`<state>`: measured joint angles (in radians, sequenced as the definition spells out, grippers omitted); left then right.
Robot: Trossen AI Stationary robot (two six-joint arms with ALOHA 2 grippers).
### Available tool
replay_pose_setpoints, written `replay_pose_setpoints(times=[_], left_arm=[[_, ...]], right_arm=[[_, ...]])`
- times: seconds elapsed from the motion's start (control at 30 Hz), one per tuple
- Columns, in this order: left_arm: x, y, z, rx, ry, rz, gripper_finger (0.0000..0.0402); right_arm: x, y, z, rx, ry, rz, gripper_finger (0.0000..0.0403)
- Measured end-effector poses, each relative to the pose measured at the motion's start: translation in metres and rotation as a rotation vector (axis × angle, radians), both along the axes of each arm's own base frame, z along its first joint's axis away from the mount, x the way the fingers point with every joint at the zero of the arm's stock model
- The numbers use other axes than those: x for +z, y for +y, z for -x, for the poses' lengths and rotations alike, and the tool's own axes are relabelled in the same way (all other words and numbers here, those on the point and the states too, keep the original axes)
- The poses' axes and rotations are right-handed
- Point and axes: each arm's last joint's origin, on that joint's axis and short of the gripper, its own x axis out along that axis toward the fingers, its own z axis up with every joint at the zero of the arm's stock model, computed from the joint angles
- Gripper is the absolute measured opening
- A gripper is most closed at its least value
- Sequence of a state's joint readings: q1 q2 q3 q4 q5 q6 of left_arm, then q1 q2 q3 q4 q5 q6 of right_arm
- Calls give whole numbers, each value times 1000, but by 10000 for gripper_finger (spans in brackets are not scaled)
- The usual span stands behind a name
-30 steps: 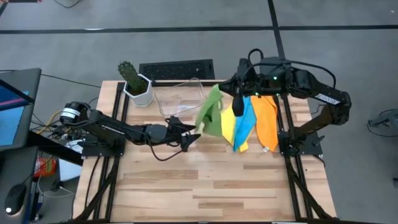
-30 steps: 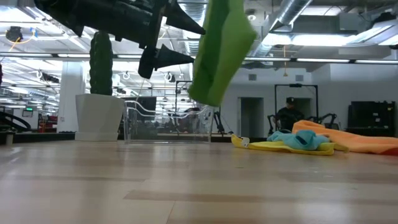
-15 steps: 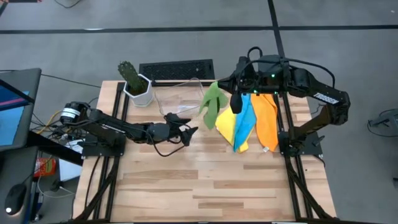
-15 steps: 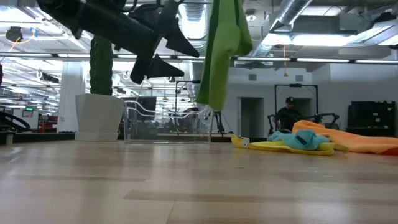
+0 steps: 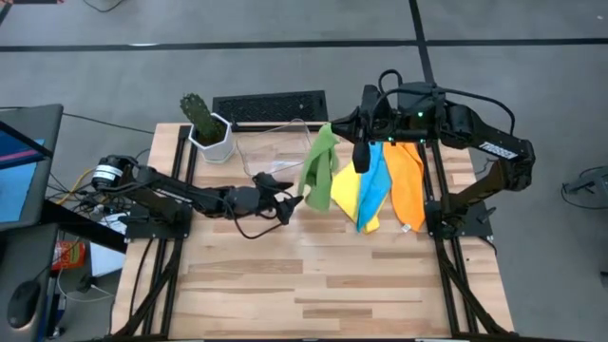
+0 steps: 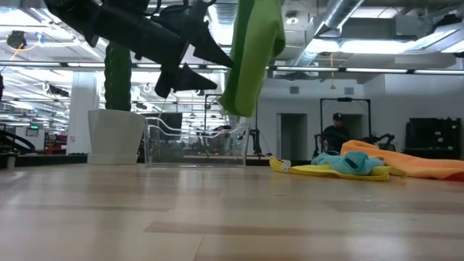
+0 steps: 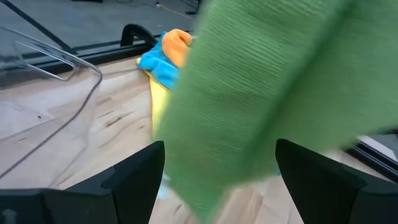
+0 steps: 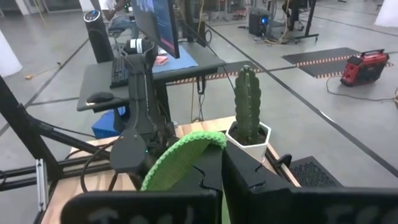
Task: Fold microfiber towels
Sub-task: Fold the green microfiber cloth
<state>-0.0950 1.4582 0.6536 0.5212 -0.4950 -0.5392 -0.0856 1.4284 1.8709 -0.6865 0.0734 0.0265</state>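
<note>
You saw the right claw point(image 5: 334, 126) pinching the top edge of the green towel point(image 5: 319, 171), which hung clear above the table point(image 5: 313, 275). The left claw point(image 5: 296, 202) was spread beside the towel's lower edge. The yellow towel point(image 5: 346, 193), light blue towel point(image 5: 373, 185) and orange towel point(image 5: 408, 188) lay together on the table.

Green towel point(image 5: 320, 172) hanging limp above the table, yellow point(image 5: 347, 195), light blue point(image 5: 373, 185) and orange point(image 5: 408, 185) towels overlapping flat

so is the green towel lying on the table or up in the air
In the air. The green towel hangs from the shut right gripper, its lower end clear of the table; the open left gripper is beside it.
</note>
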Motion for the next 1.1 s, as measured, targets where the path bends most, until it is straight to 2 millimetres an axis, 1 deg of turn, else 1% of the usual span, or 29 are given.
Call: replay_pose_setpoints(times=[0.2,0.43,0.67,1.0,1.1], left_arm=[[-1,-2,1,10,19,-12,300],[-2,2,2,101,25,-41,300],[-2,4,2,93,26,-39,300],[-2,4,2,97,23,-36,300],[-7,4,-1,92,35,-29,298]], right_arm=[[4,0,-1,-1,-44,5,22],[5,1,-1,3,-56,5,27],[9,2,-2,11,-97,7,24],[10,4,-2,17,-111,-1,24],[12,4,-3,17,-124,-1,24]])
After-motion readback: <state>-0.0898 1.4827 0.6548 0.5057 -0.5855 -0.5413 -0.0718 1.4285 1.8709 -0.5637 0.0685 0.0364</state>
